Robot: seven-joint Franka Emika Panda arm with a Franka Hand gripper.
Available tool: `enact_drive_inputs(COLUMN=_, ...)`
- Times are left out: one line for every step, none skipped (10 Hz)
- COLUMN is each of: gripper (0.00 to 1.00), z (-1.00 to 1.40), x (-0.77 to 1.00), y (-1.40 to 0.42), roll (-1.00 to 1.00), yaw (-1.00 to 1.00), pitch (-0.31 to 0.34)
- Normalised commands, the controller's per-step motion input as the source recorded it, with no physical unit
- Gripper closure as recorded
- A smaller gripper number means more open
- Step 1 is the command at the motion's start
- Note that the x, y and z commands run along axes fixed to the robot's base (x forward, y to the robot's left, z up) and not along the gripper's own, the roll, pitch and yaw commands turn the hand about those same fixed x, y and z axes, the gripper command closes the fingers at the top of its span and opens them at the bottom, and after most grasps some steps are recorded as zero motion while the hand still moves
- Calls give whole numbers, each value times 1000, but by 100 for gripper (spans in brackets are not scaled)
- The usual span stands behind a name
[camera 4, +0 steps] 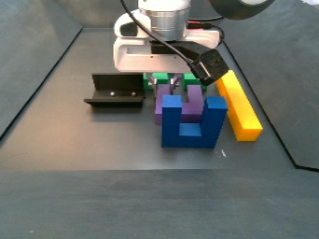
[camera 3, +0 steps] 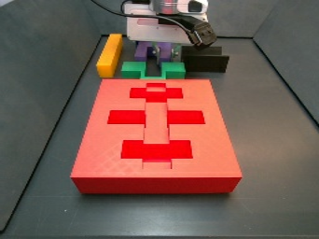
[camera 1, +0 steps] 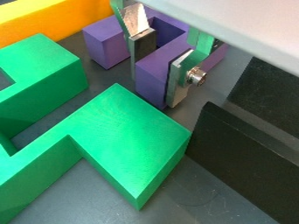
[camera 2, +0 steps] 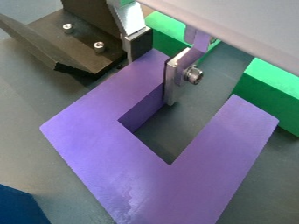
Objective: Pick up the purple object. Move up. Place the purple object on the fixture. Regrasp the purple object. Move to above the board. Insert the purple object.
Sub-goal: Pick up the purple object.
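The purple object (camera 1: 108, 41) is a U-shaped block lying flat on the floor; it also shows in a wrist view (camera 2: 105, 153) and in both side views (camera 3: 151, 54) (camera 4: 169, 103). My gripper (camera 1: 162, 68) is low over it and straddles one prong, with one finger in the notch and the other by the prong's outer face. Both pads look close to the prong but not yet pressed on it, as a wrist view (camera 2: 152, 74) also shows. The black fixture (camera 2: 70, 44) stands just beside the block (camera 3: 210, 62) (camera 4: 115, 91). The red board (camera 3: 156, 121) lies apart from them, with cross-like recesses.
A green notched block (camera 1: 70, 122) (camera 2: 263, 79) lies close to the purple object. An orange-yellow bar (camera 3: 111, 54) (camera 4: 240, 107) lies beyond it. A blue U-shaped block (camera 4: 189, 121) stands close on the other side. Dark walls enclose the floor.
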Motion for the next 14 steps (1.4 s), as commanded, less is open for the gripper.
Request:
enact_drive_inputs(gripper=100, z=0, x=0, y=0, roll=0, yaw=0, pitch=0)
enact_drive_inputs(gripper=100, z=0, x=0, y=0, roll=0, yaw=0, pitch=0)
enact_drive_inputs(gripper=100, z=0, x=0, y=0, roll=0, yaw=0, pitch=0)
enact_drive_inputs(gripper=100, z=0, x=0, y=0, roll=0, yaw=0, pitch=0)
enact_drive_inputs(gripper=100, z=0, x=0, y=0, roll=0, yaw=0, pitch=0)
enact_drive_inputs(gripper=100, z=0, x=0, y=0, roll=0, yaw=0, pitch=0)
enact_drive_inputs(gripper=100, z=0, x=0, y=0, roll=0, yaw=0, pitch=0)
enact_drive_inputs(gripper=100, z=0, x=0, y=0, roll=0, yaw=0, pitch=0)
enact_drive_inputs(gripper=100, z=0, x=0, y=0, roll=0, yaw=0, pitch=0)
enact_drive_inputs(gripper=100, z=0, x=0, y=0, roll=0, yaw=0, pitch=0)
enact_drive_inputs(gripper=100, z=0, x=0, y=0, roll=0, yaw=0, pitch=0)
enact_drive_inputs(gripper=100, z=0, x=0, y=0, roll=0, yaw=0, pitch=0)
enact_drive_inputs(gripper=100, z=0, x=0, y=0, roll=0, yaw=0, pitch=0)
enact_drive_inputs(gripper=100, z=0, x=0, y=0, roll=0, yaw=0, pitch=0)
